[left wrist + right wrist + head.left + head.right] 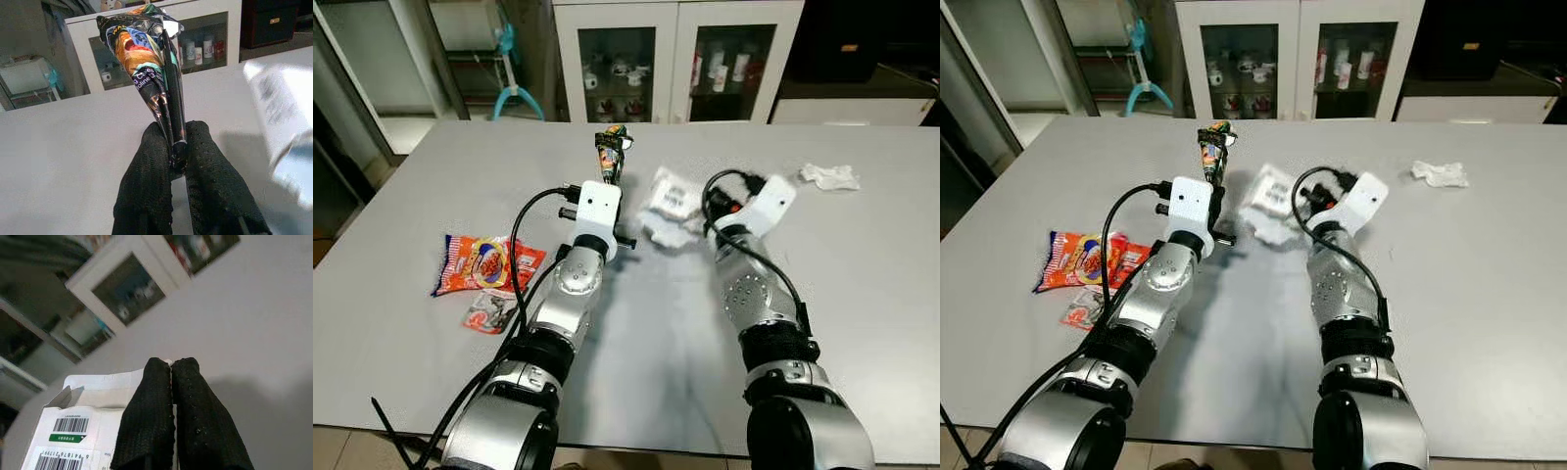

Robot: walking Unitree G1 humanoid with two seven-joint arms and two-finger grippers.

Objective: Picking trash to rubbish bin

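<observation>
Left wrist view: left fingers [178,161] pinch cone wrapper [146,63]; right fingers [171,382] clamp white box [78,431].

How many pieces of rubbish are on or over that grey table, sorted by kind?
Shiny printed foil wrappers: 3 (dark cone-shaped wrapper held in the left gripper, orange-red snack packet, small red-and-white wrapper)
White cardboard box with barcodes: 1, held in the right gripper
Crumpled white tissue: 1
Total: 5

A grey table [862,294] stands before a white glass-door cabinet [675,59] holding small bottles, with a teal stand [514,93] to its left.
</observation>
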